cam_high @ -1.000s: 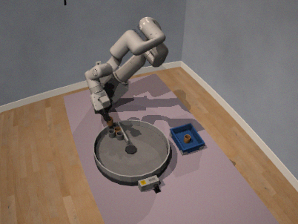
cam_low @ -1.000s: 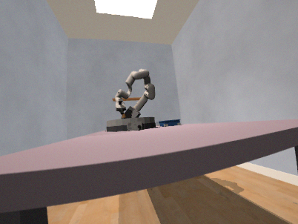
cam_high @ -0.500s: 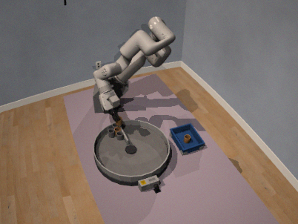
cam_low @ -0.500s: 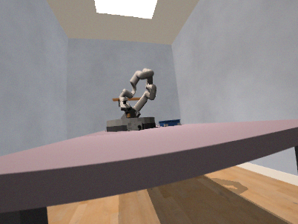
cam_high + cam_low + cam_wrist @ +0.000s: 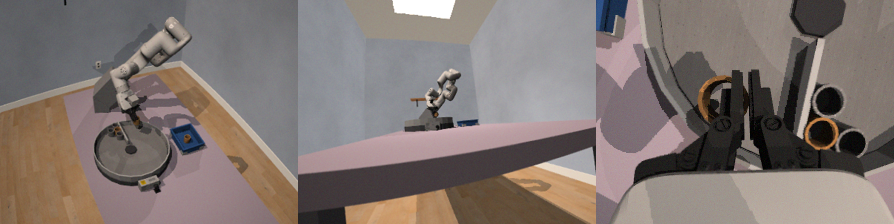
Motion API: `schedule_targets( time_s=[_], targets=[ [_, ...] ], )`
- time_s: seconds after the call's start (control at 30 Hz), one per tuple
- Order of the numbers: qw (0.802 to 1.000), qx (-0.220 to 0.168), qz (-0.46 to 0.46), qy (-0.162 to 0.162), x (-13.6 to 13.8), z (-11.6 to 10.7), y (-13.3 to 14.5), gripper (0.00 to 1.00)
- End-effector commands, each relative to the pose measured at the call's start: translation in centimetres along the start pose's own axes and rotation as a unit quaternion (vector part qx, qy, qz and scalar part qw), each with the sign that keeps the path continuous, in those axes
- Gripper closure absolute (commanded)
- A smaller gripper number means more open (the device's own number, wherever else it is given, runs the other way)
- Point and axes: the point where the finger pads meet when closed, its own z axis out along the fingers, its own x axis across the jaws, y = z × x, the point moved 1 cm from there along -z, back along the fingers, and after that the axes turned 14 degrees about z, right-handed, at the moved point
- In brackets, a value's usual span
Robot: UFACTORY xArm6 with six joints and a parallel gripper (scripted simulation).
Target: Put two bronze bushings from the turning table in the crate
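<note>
My gripper [image 5: 135, 116] [image 5: 745, 85] is shut on the wall of a bronze bushing [image 5: 136, 122] [image 5: 436, 115] [image 5: 703, 97], with one finger inside its bore. It holds the bushing above the back rim of the turning table [image 5: 148, 161] [image 5: 731, 35]. Another bronze bushing [image 5: 118, 130] [image 5: 806, 134] stands on the turning table among grey bushings [image 5: 110, 133] [image 5: 865, 145], left of the divider in the top view. A further bronze bushing [image 5: 187, 141] is inside the blue crate [image 5: 195, 147] [image 5: 468, 122] [image 5: 603, 17], to the right of the turning table in the top view.
A pale divider [image 5: 124, 136] [image 5: 812, 90] runs from the dark hub [image 5: 130, 149] [image 5: 818, 15] to the back of the turning table. The raised rim surrounds the turning table. A grey box with a yellow patch [image 5: 143, 182] sits at its front.
</note>
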Motion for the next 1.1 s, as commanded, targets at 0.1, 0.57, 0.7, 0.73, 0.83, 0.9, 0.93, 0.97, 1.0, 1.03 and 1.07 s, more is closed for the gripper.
schedule_targets(
  time_s=[0.1, 0.57, 0.7, 0.73, 0.83, 0.9, 0.93, 0.97, 1.0, 1.03, 1.07],
  targets=[
    [1.000, -0.002, 0.000, 0.011, -5.6, 2.2, -1.5, 1.00],
    [1.000, -0.002, 0.000, 0.011, -14.1, 5.6, -3.3, 1.00],
    [1.000, -0.002, 0.000, 0.011, -16.6, 6.6, -3.8, 1.00],
    [1.000, -0.002, 0.000, 0.011, -17.3, 6.9, -3.9, 1.00],
    [1.000, -0.002, 0.000, 0.011, -19.3, 7.6, -4.3, 1.00],
    [1.000, -0.002, 0.000, 0.011, -20.7, 8.2, -4.6, 1.00],
    [1.000, -0.002, 0.000, 0.011, -21.3, 8.4, -4.7, 1.00],
    [1.000, -0.002, 0.000, 0.011, -21.3, 8.4, -4.7, 1.00],
    [1.000, -0.002, 0.000, 0.011, -21.3, 8.4, -4.7, 1.00],
    [1.000, -0.002, 0.000, 0.011, -22.0, 8.7, -4.9, 1.00],
    [1.000, -0.002, 0.000, 0.011, -22.6, 8.9, -5.0, 1.00]
  ],
)
